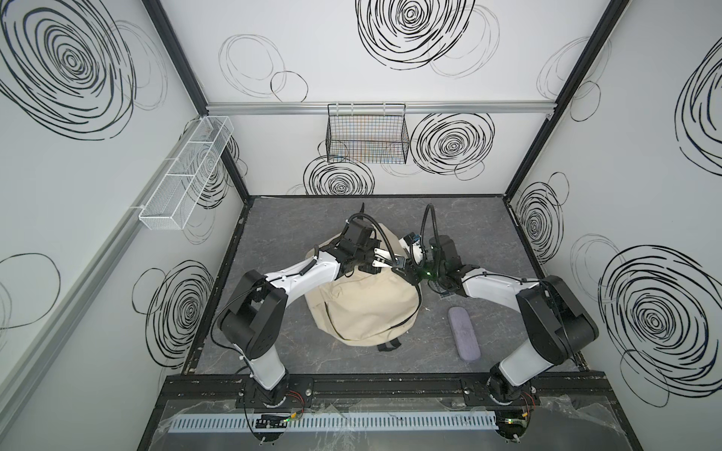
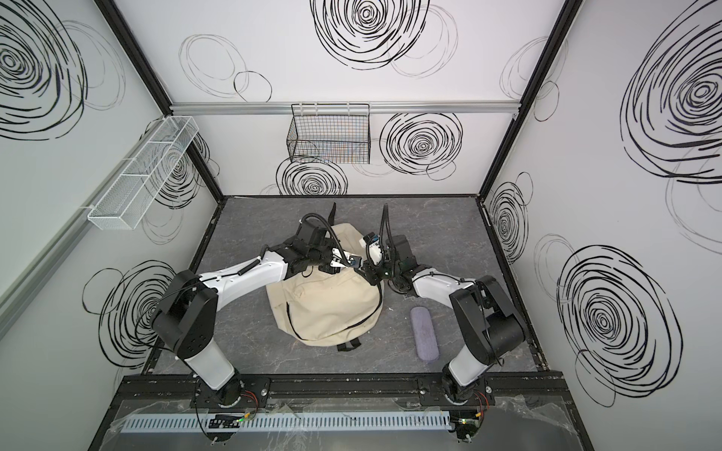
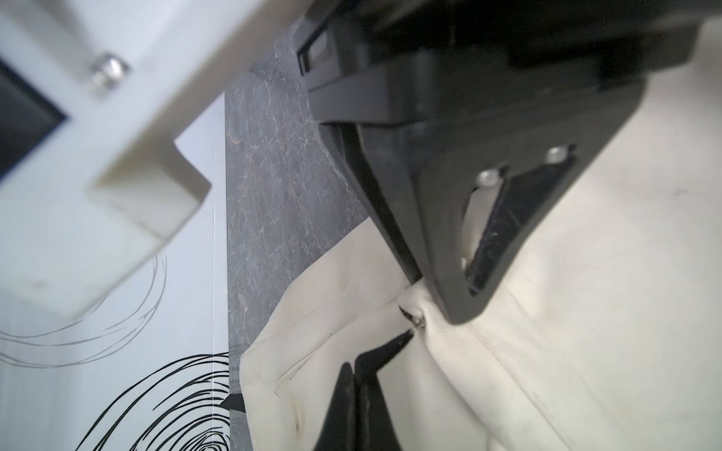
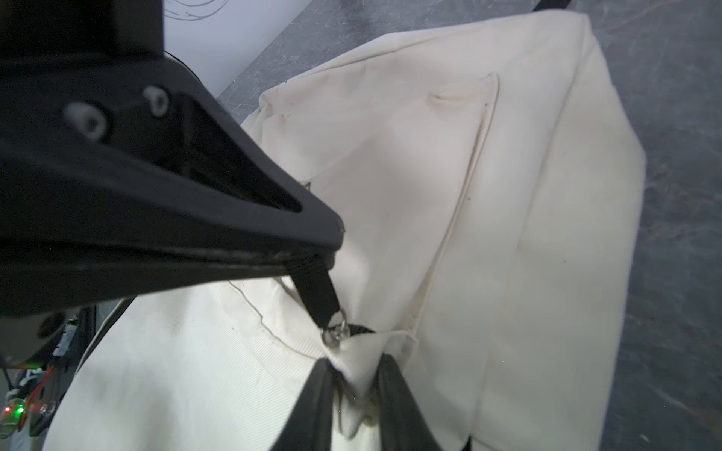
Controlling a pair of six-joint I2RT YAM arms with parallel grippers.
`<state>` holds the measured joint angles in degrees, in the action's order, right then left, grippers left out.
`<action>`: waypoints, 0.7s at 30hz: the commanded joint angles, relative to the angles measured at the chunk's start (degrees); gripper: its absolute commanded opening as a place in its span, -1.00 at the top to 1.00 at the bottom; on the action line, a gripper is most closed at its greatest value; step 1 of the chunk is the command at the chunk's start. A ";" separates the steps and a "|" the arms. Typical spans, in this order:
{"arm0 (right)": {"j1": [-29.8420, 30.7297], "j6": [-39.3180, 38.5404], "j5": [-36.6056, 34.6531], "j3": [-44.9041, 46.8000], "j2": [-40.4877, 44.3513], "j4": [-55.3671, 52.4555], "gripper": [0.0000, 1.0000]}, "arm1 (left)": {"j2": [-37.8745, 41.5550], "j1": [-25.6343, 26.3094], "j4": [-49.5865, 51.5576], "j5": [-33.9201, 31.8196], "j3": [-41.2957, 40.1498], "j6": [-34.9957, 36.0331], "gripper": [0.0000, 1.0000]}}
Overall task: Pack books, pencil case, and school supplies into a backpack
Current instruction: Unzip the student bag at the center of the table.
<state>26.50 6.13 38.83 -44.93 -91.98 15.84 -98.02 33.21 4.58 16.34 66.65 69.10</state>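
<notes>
The cream backpack [image 1: 363, 308] [image 2: 324, 308] lies mid-table with both grippers meeting at its far top. My left gripper [image 3: 354, 369] [image 1: 394, 261] is shut on the black zipper pull [image 3: 394, 343] [image 4: 316, 296]. Facing it, my right gripper [image 4: 353, 367] [image 1: 406, 267] is shut on a fold of the backpack's cream fabric [image 4: 357, 351] right beside the zipper's metal ring. The lavender pencil case [image 1: 463, 334] [image 2: 425, 332] lies on the table right of the backpack. Under my right arm only a corner of the school supplies packet [image 1: 442, 293] shows. The books are out of view.
A black wire basket [image 1: 367, 136] hangs on the back wall. On the left wall sits a white mesh shelf [image 1: 187, 172]. Walls enclose the grey table [image 1: 273, 234] on three sides, and a black rail [image 1: 390, 384] runs along the front. A black strap [image 1: 388, 345] pokes out under the backpack's near edge.
</notes>
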 commanded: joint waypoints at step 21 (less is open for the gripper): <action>-6.69 8.60 -0.88 3.72 3.70 1.57 1.00 | 17.34 -5.26 1.75 -4.47 -15.11 -9.76 1.00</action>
<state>22.26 13.06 41.12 -41.47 -87.96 18.33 -84.03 29.45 5.02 14.44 52.38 61.76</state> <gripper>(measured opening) 0.060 0.055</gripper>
